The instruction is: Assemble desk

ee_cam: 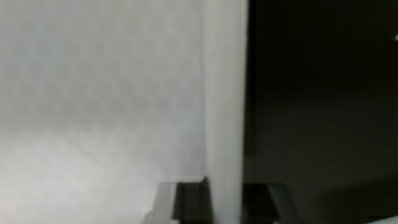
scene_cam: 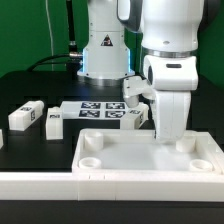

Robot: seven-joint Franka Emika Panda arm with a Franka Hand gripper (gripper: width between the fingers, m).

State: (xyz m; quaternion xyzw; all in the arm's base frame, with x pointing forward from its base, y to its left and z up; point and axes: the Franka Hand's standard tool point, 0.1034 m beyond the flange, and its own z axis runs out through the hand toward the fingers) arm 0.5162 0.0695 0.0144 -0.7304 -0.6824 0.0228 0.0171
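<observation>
The desk slab (scene_cam: pixel 150 160) is a large white slab with a raised rim and round corner sockets, lying in the foreground. My gripper (scene_cam: pixel 167 138) reaches down onto its far rim. In the wrist view the white rim (ee_cam: pixel 224 90) runs straight between my two dark fingers (ee_cam: pixel 189 203), and the gripper (ee_cam: pixel 226 200) looks shut on it. The slab's flat white face (ee_cam: pixel 98 100) fills one side and the black table the other. Two white block legs (scene_cam: pixel 25 117) (scene_cam: pixel 52 123) lie at the exterior view's left. Another leg (scene_cam: pixel 136 118) lies just behind the gripper.
The marker board (scene_cam: pixel 98 110) lies flat behind the slab, in front of the robot base (scene_cam: pixel 105 50). A long white rail (scene_cam: pixel 60 186) runs along the front edge of the table. A small white piece (scene_cam: pixel 2 140) shows at the exterior view's far left.
</observation>
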